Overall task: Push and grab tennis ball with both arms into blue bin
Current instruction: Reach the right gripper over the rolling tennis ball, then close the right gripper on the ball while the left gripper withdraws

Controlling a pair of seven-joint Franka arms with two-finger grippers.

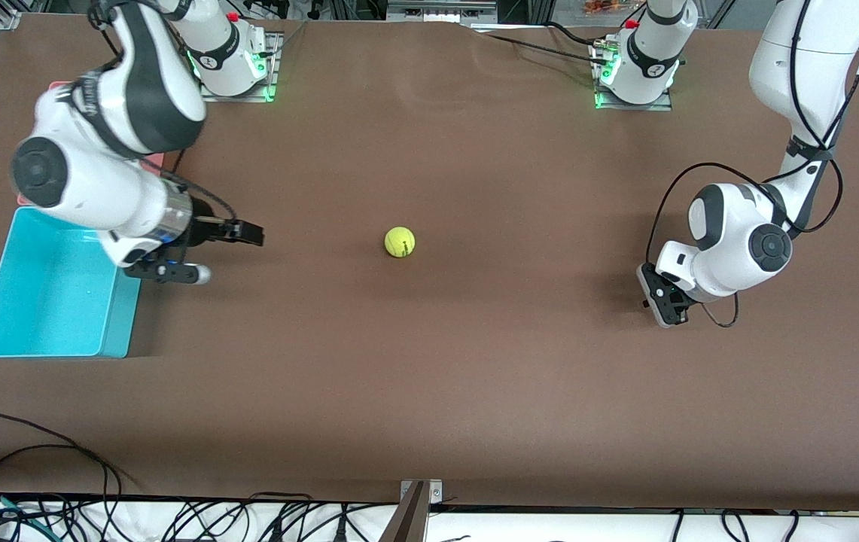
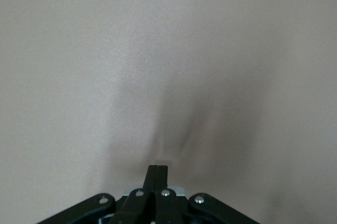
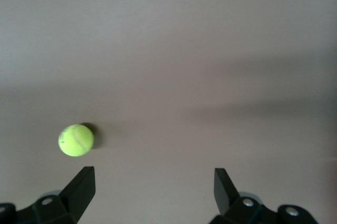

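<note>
The ball [image 1: 400, 242] lies alone in the middle of the brown desk [image 1: 474, 376], with open room on every side. The right claw [image 1: 229, 252] hangs open beside the blue bin [image 1: 53, 331]. The left claw [image 1: 662, 301], closed and empty, is near the desk's left-arm end.

Brown table [image 1: 474, 376] carries tennis ball [image 1: 400, 242], blue bin [image 1: 53, 301].

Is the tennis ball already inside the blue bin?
No, the tennis ball lies on the bare table mid-way between the arms, apart from the blue bin.
</note>
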